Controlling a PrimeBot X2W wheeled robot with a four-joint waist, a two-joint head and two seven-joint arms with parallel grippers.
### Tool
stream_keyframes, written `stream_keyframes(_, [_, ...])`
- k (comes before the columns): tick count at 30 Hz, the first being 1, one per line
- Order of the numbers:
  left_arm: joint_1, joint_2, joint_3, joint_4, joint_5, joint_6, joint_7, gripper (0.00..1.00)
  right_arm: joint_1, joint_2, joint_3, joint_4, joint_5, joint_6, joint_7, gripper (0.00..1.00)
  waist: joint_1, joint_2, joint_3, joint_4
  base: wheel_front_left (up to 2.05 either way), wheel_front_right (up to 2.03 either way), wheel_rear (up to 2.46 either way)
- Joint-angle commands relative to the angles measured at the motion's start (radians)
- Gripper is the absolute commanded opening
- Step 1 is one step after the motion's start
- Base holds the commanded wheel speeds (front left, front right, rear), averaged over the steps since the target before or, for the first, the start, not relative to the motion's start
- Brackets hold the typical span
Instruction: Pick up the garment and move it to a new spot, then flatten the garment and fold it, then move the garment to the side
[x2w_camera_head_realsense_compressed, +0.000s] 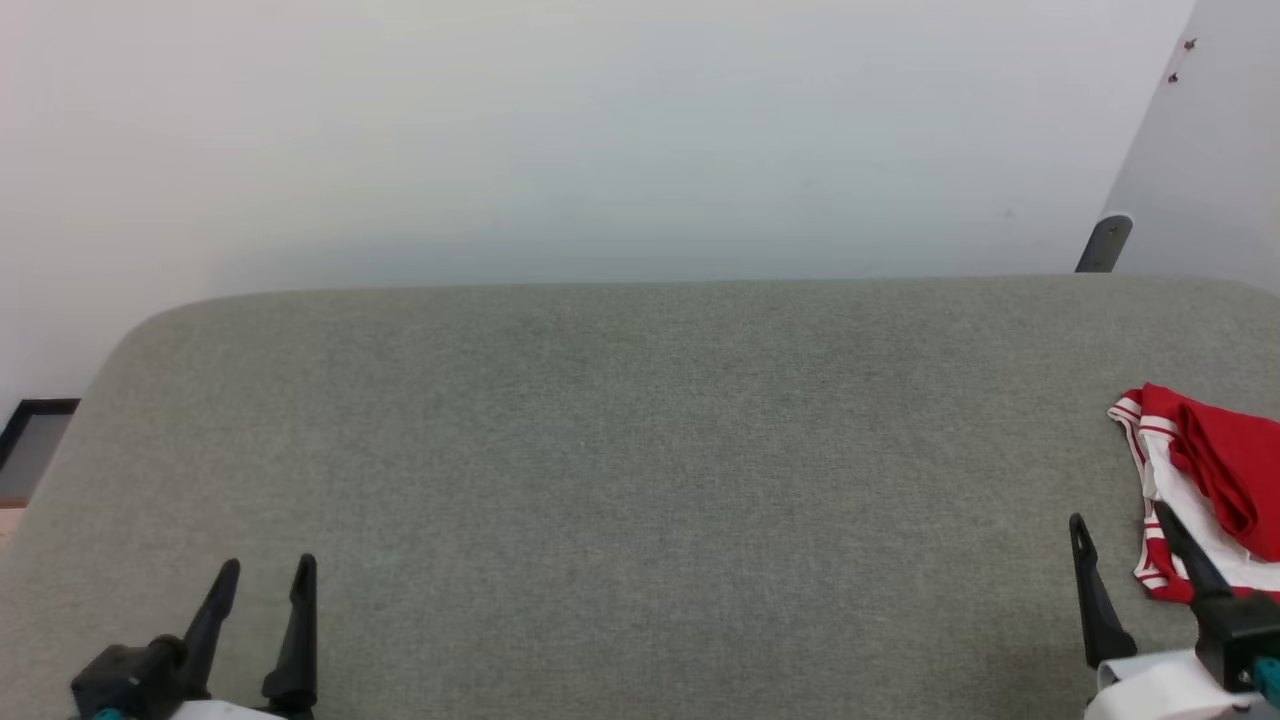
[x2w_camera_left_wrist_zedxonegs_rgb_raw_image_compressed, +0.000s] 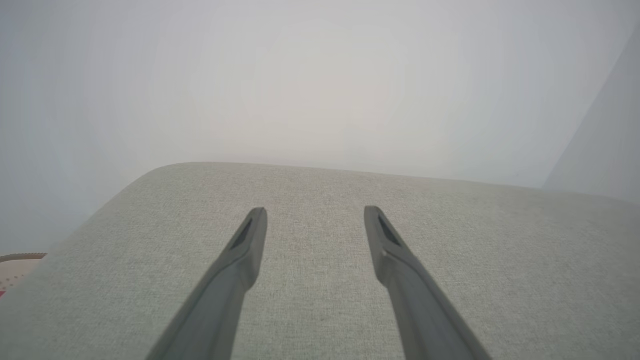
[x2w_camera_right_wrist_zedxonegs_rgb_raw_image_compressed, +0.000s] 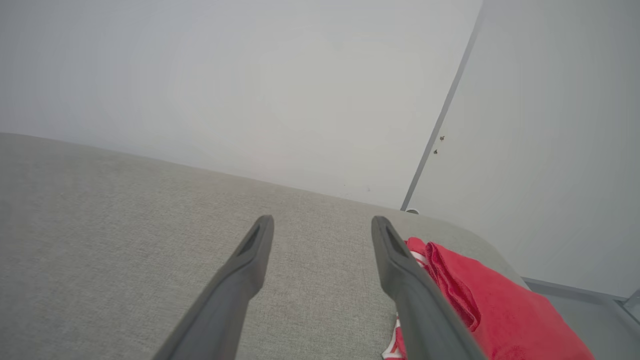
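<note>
Currently the red and white shirt with striped trim (x2w_camera_head_realsense_compressed: 1215, 470) is lying folded at the right end of the grey fabric-covered padded surface (x2w_camera_head_realsense_compressed: 600, 450). Right jaws are gaping wide, empty, just beside it. Left jaws, likewise wide and empty, are hovering well apart. Risk: pinching one loose fold so near that edge may drag the rest overboard.

Garment (x2w_camera_head_realsense_compressed: 1222, 452) on padded surface (x2w_camera_head_realsense_compressed: 620, 450), far right

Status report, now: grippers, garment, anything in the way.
Left gripper open, empty, over grey cushion. Right gripper open, empty, beside garment. It lies folded at cushion's right end. Path to it unobstructed.
</note>
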Motion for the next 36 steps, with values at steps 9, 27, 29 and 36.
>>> stream_keyframes(9, [0.045,-0.007,0.028,-0.02,0.003,-0.006,0.001,1.0,0.089,0.047,-0.021,-0.051,0.002,-0.002,-0.005,1.0,0.0,0.0,-0.017,0.013,0.0,0.0,0.0])
stream_keyframes(27, [0.083,0.002,0.02,-0.061,-0.011,-0.007,0.001,1.0,0.153,0.091,-0.02,-0.097,0.001,-0.002,-0.005,1.0,0.0,0.0,-0.017,0.015,0.0,0.0,0.0])
stream_keyframes(29, [0.082,0.004,0.02,-0.073,-0.004,-0.007,0.001,1.0,0.154,0.093,-0.018,-0.099,0.003,-0.002,-0.005,1.0,0.0,0.0,-0.014,0.015,0.0,0.0,0.0])
stream_keyframes(36, [0.09,-0.033,0.029,-0.055,-0.003,-0.004,0.002,0.0,0.155,0.097,-0.021,-0.058,0.005,0.0,0.006,0.0,0.0001,0.0,-0.012,0.014,0.0,0.0,0.0])
